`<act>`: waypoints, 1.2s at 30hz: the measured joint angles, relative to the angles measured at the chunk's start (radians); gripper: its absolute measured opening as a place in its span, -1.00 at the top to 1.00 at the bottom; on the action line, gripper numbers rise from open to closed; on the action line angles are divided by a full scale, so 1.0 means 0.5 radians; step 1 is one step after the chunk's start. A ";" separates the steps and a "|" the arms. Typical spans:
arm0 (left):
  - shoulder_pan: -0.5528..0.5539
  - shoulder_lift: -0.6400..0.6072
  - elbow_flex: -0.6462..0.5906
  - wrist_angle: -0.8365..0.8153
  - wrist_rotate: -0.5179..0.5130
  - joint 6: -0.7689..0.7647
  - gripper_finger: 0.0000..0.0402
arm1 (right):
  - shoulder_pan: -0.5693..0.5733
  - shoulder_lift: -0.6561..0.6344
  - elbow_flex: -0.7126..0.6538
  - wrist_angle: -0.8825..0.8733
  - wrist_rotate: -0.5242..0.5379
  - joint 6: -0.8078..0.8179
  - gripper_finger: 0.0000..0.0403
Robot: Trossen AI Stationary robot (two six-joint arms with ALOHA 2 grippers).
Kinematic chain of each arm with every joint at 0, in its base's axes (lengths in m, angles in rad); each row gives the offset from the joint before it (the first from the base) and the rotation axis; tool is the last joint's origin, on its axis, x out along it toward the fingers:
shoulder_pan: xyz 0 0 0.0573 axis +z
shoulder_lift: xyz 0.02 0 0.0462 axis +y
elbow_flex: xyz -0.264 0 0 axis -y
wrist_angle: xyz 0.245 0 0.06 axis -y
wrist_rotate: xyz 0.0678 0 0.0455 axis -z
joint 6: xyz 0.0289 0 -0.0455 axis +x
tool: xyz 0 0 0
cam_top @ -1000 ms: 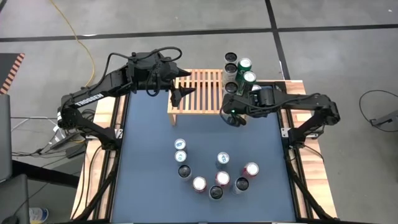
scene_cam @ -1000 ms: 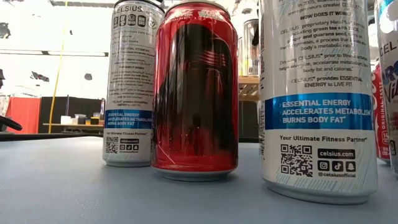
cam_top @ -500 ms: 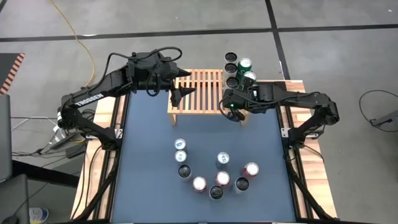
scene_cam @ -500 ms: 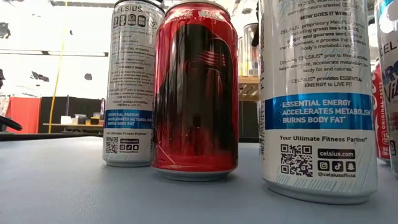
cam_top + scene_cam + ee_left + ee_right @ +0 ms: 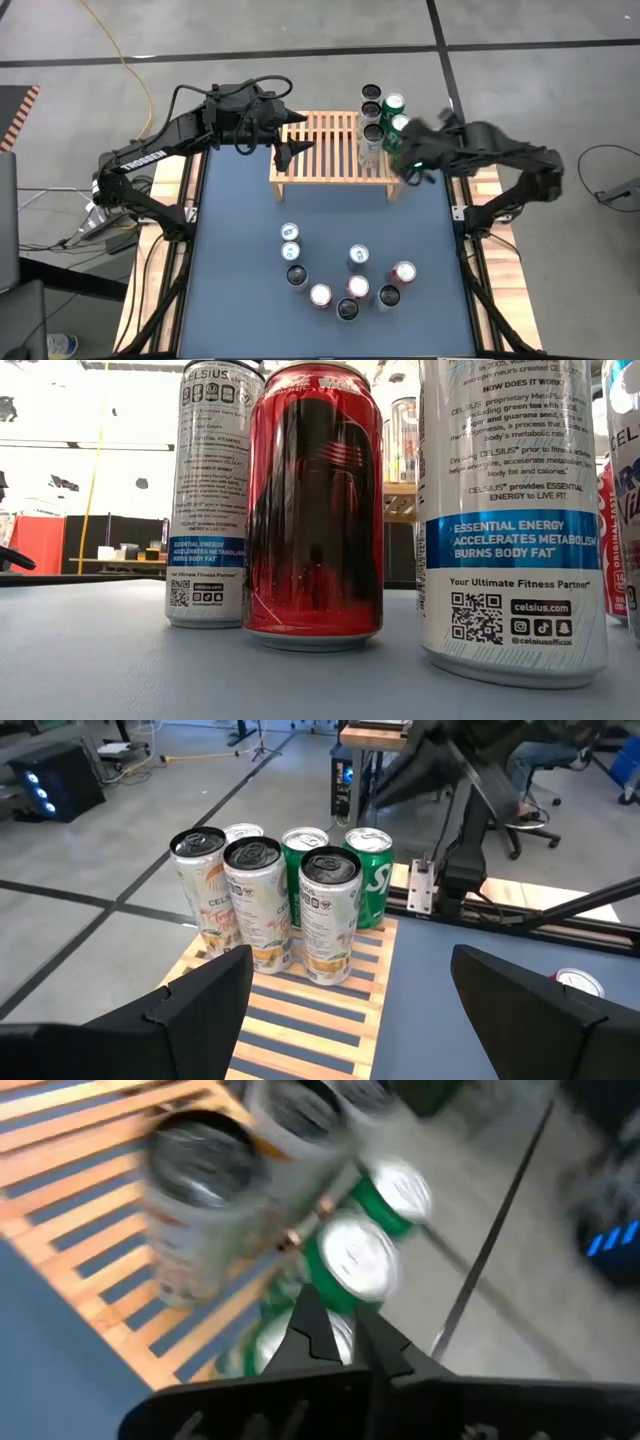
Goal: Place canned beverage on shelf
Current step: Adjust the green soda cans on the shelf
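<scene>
Right end effector (image 5: 408, 165), fingers together and empty, sits right of centre beside the shelf (image 5: 315, 150); retract clear of its cans (image 5: 372, 140). Left end effector (image 5: 285, 140), fingers apart, waits upper left.

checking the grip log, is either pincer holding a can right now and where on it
Nothing is held. The left pincer stands open over the shelf; the right pincer is shut, empty, beside the cans.

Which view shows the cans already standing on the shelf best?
The left wrist view: the cans on the shelf stand sharp, labels readable. High view shows them small, from above; right wrist view blurs them; low view mostly hides them behind table cans.
</scene>
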 joint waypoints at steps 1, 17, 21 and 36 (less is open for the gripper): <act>0.000 0.000 0.000 -0.001 0.000 0.006 -0.63 | -0.002 -0.067 -0.056 0.008 0.000 0.071 1.00; 0.000 0.001 0.000 -0.001 0.001 0.003 -0.63 | -0.106 -0.531 -0.863 -0.027 0.206 0.915 1.00; 0.000 0.001 0.000 -0.001 0.002 0.002 -0.63 | -0.088 -0.555 -1.010 -0.030 0.210 1.066 1.00; 0.000 0.001 0.000 -0.001 0.002 0.031 -0.63 | -0.060 -0.540 -1.131 0.307 0.200 0.994 1.00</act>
